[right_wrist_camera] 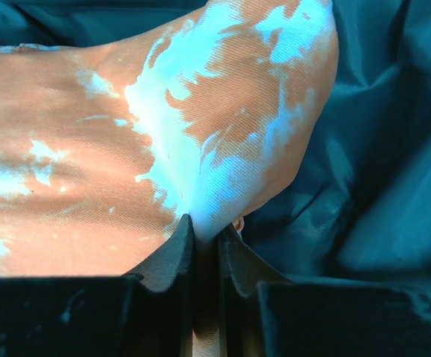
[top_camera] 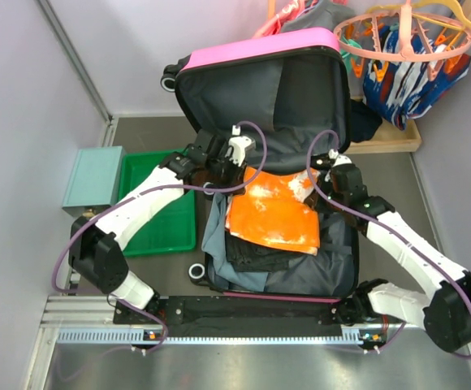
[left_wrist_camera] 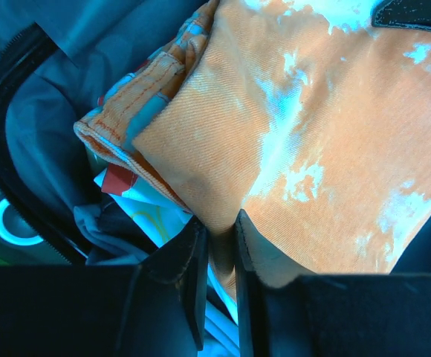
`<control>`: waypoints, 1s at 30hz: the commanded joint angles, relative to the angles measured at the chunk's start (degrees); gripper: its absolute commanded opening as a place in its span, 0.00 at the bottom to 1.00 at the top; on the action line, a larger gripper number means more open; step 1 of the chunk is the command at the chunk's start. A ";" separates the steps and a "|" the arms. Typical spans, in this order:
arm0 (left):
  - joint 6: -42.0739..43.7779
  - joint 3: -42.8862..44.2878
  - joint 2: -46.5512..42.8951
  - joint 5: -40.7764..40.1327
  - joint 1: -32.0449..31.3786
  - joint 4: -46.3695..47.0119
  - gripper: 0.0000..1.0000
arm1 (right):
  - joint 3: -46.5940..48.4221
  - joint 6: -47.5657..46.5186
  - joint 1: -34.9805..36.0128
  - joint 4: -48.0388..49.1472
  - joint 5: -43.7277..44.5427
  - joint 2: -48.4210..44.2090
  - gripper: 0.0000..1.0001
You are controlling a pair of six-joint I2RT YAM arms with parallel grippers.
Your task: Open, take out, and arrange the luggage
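The hot-pink luggage (top_camera: 256,50) lies open, its lid upright at the back and its grey lining showing. An orange-and-white folded garment (top_camera: 274,213) rests on dark clothes in the lower half. My left gripper (top_camera: 237,165) is shut on the garment's left far corner (left_wrist_camera: 223,216). My right gripper (top_camera: 317,175) is shut on its right far corner (right_wrist_camera: 215,201). Both hold the cloth pinched between the fingers, just above the pile.
A green plastic tray (top_camera: 161,203) and a pale-teal box (top_camera: 93,177) stand left of the luggage. Hangers and a round orange drying rack (top_camera: 406,36) with a patterned bag are at the back right. Dark and grey clothes (top_camera: 260,260) fill the luggage base.
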 commanded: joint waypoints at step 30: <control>3.07 -3.04 -1.76 -3.32 0.62 4.46 0.35 | -2.34 1.39 -0.11 3.12 -6.28 5.70 0.36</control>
